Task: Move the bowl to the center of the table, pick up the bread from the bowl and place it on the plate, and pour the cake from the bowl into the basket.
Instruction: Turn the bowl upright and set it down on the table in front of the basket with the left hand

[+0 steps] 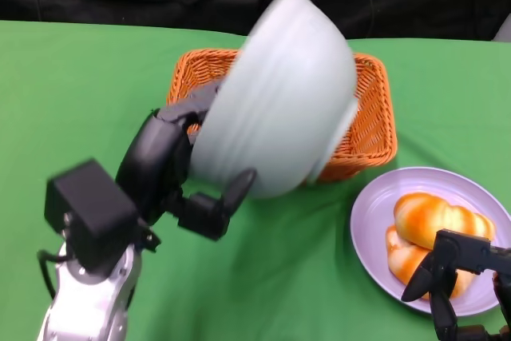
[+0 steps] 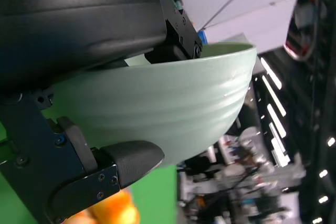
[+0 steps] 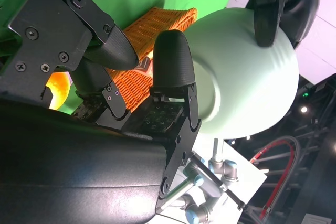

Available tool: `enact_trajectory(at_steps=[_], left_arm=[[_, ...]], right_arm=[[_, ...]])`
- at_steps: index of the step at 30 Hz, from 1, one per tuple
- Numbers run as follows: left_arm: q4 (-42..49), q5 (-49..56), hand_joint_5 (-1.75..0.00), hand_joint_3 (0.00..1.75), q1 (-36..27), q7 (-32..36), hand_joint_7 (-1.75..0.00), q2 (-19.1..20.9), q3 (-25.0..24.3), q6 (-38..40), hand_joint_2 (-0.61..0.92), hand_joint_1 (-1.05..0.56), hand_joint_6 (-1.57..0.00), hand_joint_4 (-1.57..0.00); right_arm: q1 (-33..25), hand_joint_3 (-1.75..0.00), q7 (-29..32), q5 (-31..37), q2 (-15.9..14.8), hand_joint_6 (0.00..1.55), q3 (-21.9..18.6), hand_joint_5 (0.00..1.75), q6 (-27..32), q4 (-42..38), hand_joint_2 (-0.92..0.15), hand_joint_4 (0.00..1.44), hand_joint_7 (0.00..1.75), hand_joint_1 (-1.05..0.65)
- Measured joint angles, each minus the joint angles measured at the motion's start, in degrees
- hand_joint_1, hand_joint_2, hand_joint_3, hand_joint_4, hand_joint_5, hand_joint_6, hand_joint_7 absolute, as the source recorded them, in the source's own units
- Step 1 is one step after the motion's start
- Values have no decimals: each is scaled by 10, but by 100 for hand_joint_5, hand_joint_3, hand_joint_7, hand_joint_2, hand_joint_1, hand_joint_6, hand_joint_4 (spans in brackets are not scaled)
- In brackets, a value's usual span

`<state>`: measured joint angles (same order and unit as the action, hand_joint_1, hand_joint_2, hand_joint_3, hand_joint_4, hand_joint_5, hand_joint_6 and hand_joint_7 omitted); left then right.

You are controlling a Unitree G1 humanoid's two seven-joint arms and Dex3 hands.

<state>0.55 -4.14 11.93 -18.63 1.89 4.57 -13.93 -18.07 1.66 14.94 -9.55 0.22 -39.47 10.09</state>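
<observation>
Bowl (image 1: 279, 93): pale green and ribbed, it was held up in the air and tipped steeply over the basket, its outer wall and base facing the head camera, its mouth turned away toward the basket.
Left hand (image 1: 172, 169): it gripped the bowl at the rim, the thumb pressed against the outer wall and the other fingers reaching over the edge on the side toward the basket.
Basket (image 1: 375, 121): orange wicker, it sat on the green table (image 1: 80, 93) directly behind and beneath the bowl; the bowl hid most of its inside.
Cake: part of it showed in the basket.
Plate (image 1: 371, 213): lilac, it lay on the table just beside the basket's near corner, on the robot's right.
Bread (image 1: 435, 221): two glazed orange-and-white loaves, they rested on the plate.
Right hand (image 1: 451, 273): it was at the plate's near edge, in front of the bread, fingers nearly closed and holding nothing; whether a fingertip touched the bread could not be told.
</observation>
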Motion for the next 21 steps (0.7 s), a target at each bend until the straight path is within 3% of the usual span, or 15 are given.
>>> enact_trajectory(at_steps=[19, 21], left_arm=[[0, 6, -175, 171, -1, 0, -173, 2, 1, -14, 25, -16, -86, -105], [-4, 54, -175, 172, -19, 2, -174, 26, 2, -72, 18, -15, -83, -104]], right_arm=[[0, -175, 0, 0, 0, 89, 0, 171, 0, 0, -13, 93, 137, -3], [2, -175, 0, 1, 1, 88, 0, 171, 0, 1, -13, 93, 137, -4]])
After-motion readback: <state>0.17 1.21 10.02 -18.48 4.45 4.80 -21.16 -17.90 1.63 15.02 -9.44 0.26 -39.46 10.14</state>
